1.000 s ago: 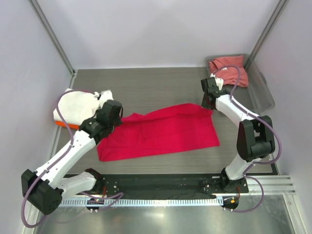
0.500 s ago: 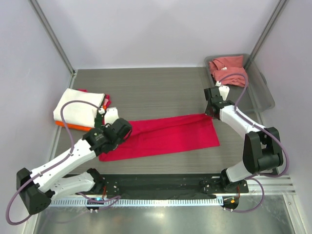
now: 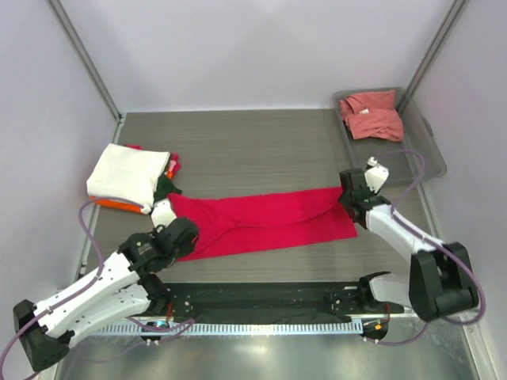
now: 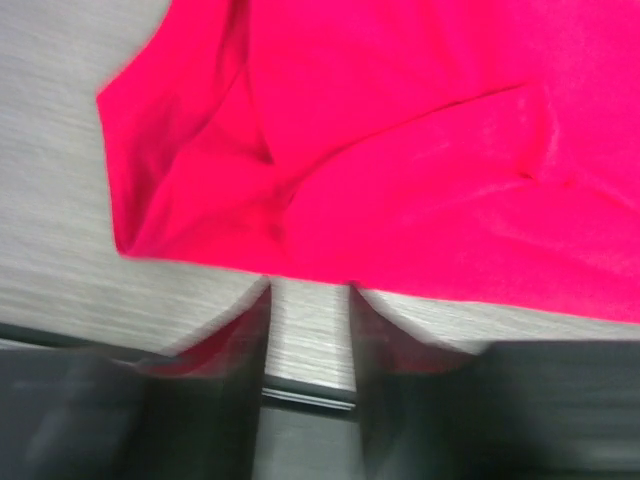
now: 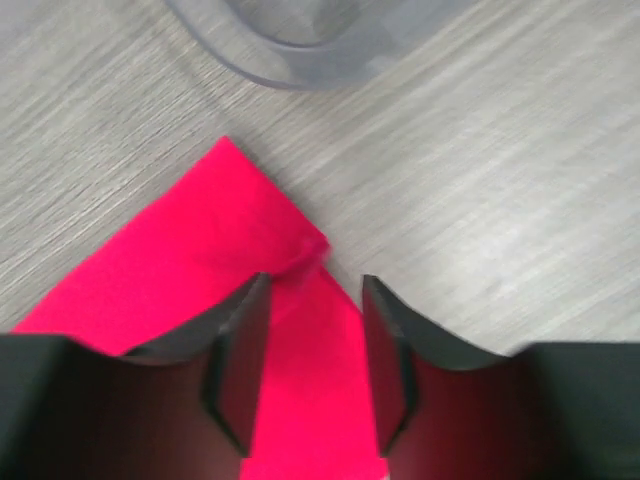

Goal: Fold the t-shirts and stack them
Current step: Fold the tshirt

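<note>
The crimson shirt [image 3: 261, 222] lies as a long band across the middle of the table [image 3: 261, 142], running from centre left to centre right of the top view, its right end a little higher. Its left end is rumpled, with 2 or 3 creases fanning out from it.

The left gripper [image 4: 308, 300] sits at that left end. In its wrist view the 2 fingers are spread, bare table shows between them, and the shirt's edge lies just past their tips. The right gripper [image 5: 312, 290] sits over the shirt's right far corner. Its fingers are also spread, with red cloth lying in the gap and a small pucker just beyond the tips; they do not pinch it.

In the upper left of the top view is a pile: a folded cream-white shirt [image 3: 127, 170] on top, an orange shirt [image 3: 119, 204] showing under its lower edge, and a dark green shirt [image 3: 163, 187] peeking out at its right side, near the crimson shirt's left end.

In the upper right, a tray [image 3: 424, 154] holds a crumpled salmon-pink shirt [image 3: 372, 115], well apart from the crimson one.
</note>
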`<state>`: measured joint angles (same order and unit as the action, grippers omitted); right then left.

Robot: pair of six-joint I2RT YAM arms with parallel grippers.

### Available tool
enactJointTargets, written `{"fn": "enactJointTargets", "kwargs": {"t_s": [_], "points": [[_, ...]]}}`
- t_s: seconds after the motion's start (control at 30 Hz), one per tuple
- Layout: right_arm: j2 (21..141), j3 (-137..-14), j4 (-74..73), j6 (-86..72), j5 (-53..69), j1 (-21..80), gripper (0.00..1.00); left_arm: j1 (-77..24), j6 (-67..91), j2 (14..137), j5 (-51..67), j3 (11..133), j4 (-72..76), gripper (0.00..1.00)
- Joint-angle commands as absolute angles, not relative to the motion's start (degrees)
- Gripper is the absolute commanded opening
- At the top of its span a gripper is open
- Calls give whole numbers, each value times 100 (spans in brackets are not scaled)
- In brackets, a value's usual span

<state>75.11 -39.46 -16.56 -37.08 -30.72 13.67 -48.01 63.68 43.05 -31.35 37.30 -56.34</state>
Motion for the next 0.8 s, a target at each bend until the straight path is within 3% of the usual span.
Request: {"fn": "enactJointTargets", "kwargs": {"t_s": [0.0,0.03,0.2,0.23,0.43,0.53,0.67,0.77], "points": [[6385,-3411,-1011,-4175,-3647,1397,49,-4886,7153,3816,-3102,3385,-5599,42],[6198,-3297,-889,-4175,-3700,1397,55,-4939,7206,3701,-3155,3332,-5607,56],[5345,-2901,-616,-3930,-3578,1398,57,-5115,7251,3121,-3348,3243,-5511,66],[5326,-2866,-406,-3816,-3429,1397,57,-5115,7173,3077,-3366,3252,-5467,74],[6247,-3444,-606,-3569,-2287,1415,50,-5106,6962,3392,-3621,3602,-5177,91],[6871,-3700,-606,-3498,-1504,1511,43,-5080,6716,3594,-3884,3901,-5142,97],[7417,-3893,-510,-3419,-1187,1889,41,-4747,6250,4304,-3833,4095,-4835,98],[7909,-4139,-580,-3331,-1107,2170,40,-3810,5670,4745,-3123,4166,-4299,94]]}}
